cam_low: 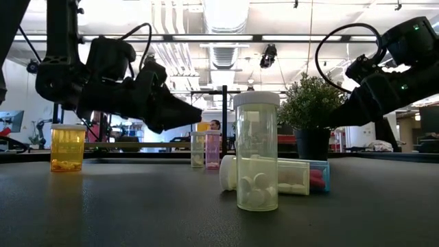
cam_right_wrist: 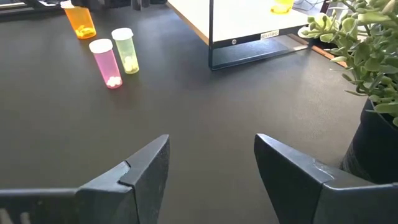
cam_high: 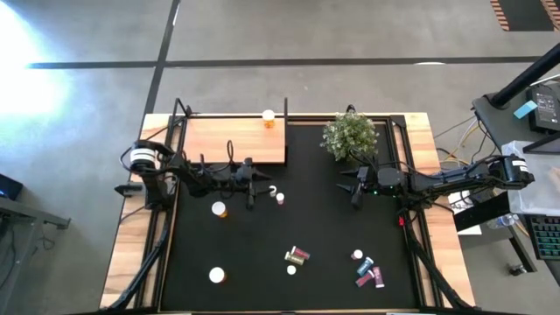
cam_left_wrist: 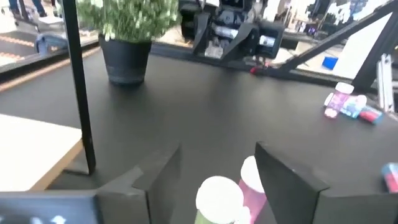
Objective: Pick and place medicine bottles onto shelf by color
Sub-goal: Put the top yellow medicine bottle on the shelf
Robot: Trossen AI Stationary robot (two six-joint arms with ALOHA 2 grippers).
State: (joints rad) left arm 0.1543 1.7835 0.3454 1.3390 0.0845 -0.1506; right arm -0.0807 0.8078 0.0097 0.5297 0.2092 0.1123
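High view: black mat [cam_high: 306, 219], concrete floor [cam_high: 87, 87]

Overhead, table-level and two wrist views share the black mat [cam_high: 289, 219].

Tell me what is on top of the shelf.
One orange bottle stands upright on the shelf, near its far edge by a black post. The rest of the board shows bare wood. The left arm crosses the shelf's near edge, so that strip is covered.

Twelve medicine bottles [cam_high: 219, 209], one shelf [cam_high: 233, 140], one plant [cam_high: 350, 134], two arms [cam_high: 184, 171]
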